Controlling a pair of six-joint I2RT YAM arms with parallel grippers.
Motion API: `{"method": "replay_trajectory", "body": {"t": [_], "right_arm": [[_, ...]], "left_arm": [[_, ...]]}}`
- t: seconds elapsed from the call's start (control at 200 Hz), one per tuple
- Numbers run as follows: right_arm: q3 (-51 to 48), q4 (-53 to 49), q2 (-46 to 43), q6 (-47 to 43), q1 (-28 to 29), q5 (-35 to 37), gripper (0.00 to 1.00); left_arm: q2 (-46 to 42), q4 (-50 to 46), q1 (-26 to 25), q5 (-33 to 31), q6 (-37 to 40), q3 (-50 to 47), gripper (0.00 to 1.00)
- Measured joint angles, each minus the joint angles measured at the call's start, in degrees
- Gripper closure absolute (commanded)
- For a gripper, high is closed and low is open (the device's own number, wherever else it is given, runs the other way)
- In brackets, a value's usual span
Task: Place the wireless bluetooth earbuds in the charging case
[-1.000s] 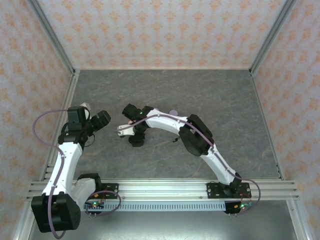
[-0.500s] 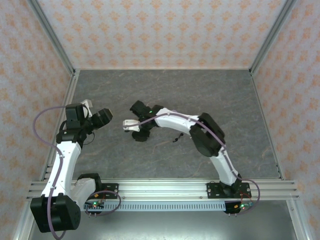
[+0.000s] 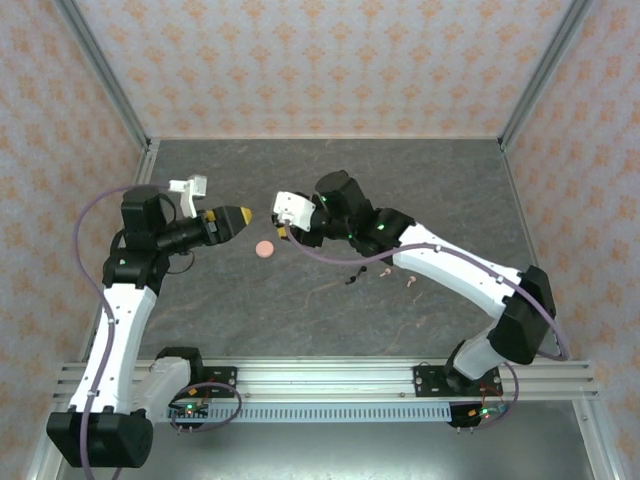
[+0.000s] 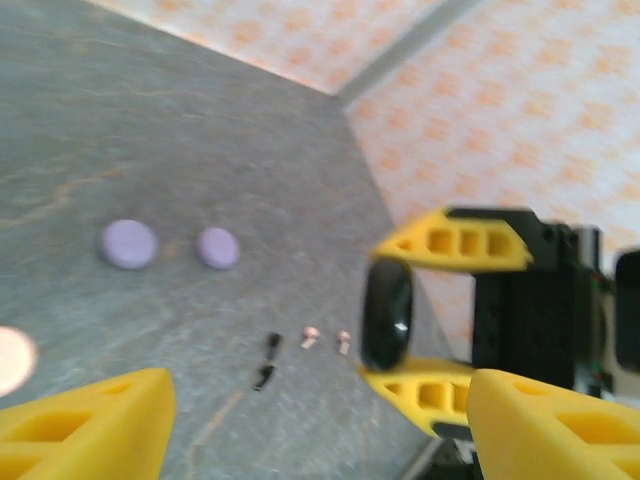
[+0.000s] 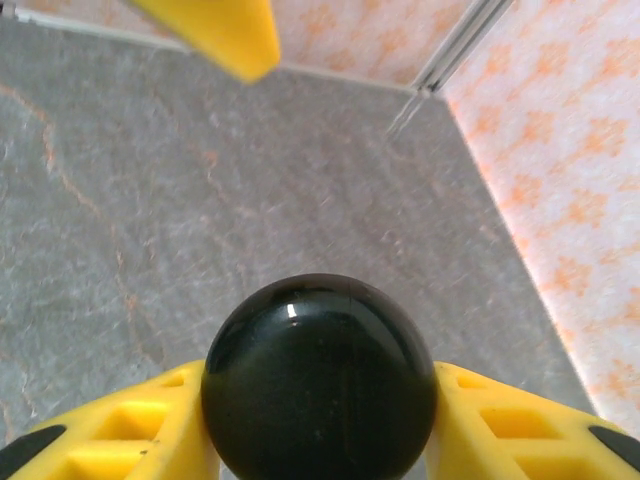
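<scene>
Right jaws: your right gripper (image 4: 385, 315) is pinched on a black puck (image 5: 318, 375), with one yellow finger (image 5: 120, 425) on each side of it. The puck is held clear above the table.
Left jaws: your left gripper (image 3: 244, 214) is spread wide. Its fingers (image 4: 90, 420) sit at opposite lower corners of the left wrist view, with nothing between them and touching nothing.
Gripper relation: the two grippers face each other tip to tip, near but apart. One left fingertip pokes into the top of the right wrist view.
Pink puck: one (image 3: 264, 249), flat on the table just below the gap between the two grippers.
Lilac pucks: two (image 4: 128, 243), side by side on the table and not touching.
Black earbuds: two (image 4: 272, 342), lying loose on the table just beside each other.
Pale pink earbuds: two (image 4: 310, 337), just beside the black pair. In the top view they lie near your right forearm.
Earbuds vs pucks: all four buds you can see are out on the bare table, well apart from every puck.
Puck lids: I can't tell whether any puck is open.
Surface: the table (image 3: 450, 190) is grey and stone-patterned with thin pale veins.
Room: pale walls (image 3: 320, 60) with an orange motif stand on three sides. There are aluminium posts (image 3: 105, 90) at the corners and a slotted rail (image 3: 330, 375) along the near edge by the arm bases.
</scene>
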Motion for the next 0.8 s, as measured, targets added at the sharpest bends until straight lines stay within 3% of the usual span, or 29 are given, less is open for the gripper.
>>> {"method": "replay_trajectory", "body": {"t": [0.255, 0.801], "right_arm": [[0.00, 0.87, -1.01, 0.00, 0.00, -0.13, 0.51], [0.00, 1.16, -1.01, 1.62, 0.00, -2.05, 0.50]], "left_arm": [[4.11, 0.79, -6.97, 3.19, -1.11, 1.44, 0.39], [7.13, 5.25, -10.69, 2.80, -4.07, 1.44, 0.53]]}}
